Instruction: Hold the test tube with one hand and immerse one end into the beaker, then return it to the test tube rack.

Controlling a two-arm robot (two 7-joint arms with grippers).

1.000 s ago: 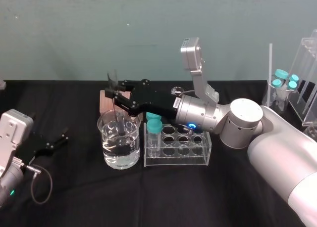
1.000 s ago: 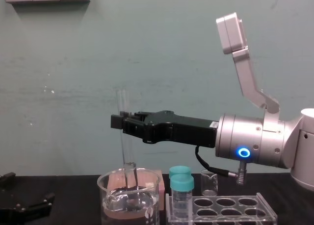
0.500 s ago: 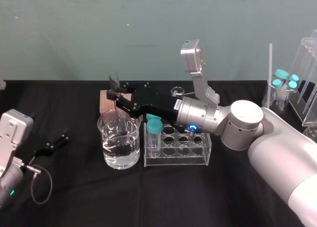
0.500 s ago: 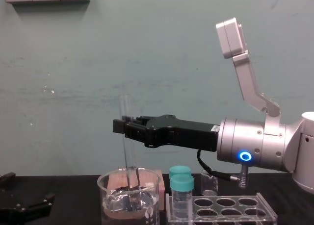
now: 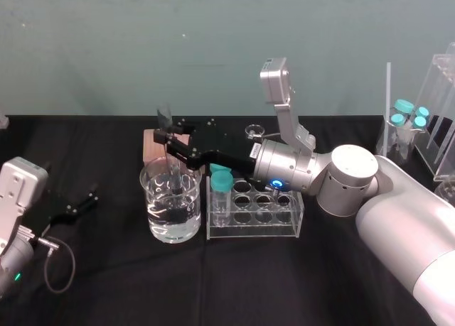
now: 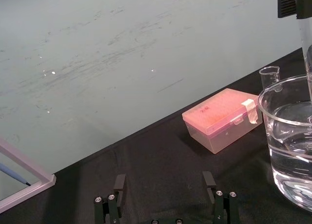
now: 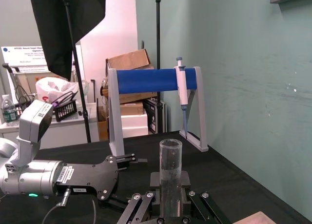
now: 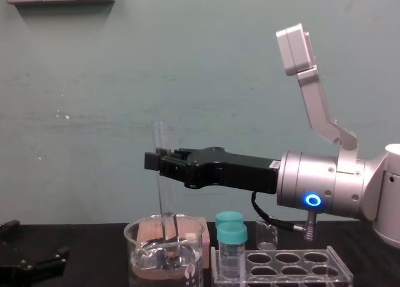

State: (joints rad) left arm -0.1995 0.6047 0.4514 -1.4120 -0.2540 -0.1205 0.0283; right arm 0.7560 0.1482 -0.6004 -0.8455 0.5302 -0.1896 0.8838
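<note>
**Right gripper** [image 5: 167,136]: centre of the head view, reaching in from the right above the beaker. Jaws closed on the tube's upper part; in the chest view [image 8: 156,161] it sits mid-frame, level.

**Tube** [image 5: 170,171]: clear, uncapped, nearly upright, with its top leaning slightly toward frame left in the chest view [image 8: 161,187]. The open mouth stands above the jaws. The lower end is inside the beaker, at the water; how deep it goes cannot be told.

**Beaker** [image 5: 151,211]: wide, part-filled with clear water, left of centre in the head view, just beside the rack's left end.

**Rack** [image 5: 284,223]: clear, two rows of holes, centre of the head view, below the right arm. Two teal-capped vials [image 5: 222,191] stand at its left end, nearest the beaker.

**Left gripper** [image 5: 77,206]: lower left of the head view, low over the black cloth [image 5: 106,283], well apart from the beaker. Fingers spread, holding nothing [image 6: 164,177].

**Pink box** [image 6: 222,119]: behind the beaker, lid shut.

**Tiny beaker** [image 8: 267,232]: behind the rack, at the cloth's far edge.
</note>
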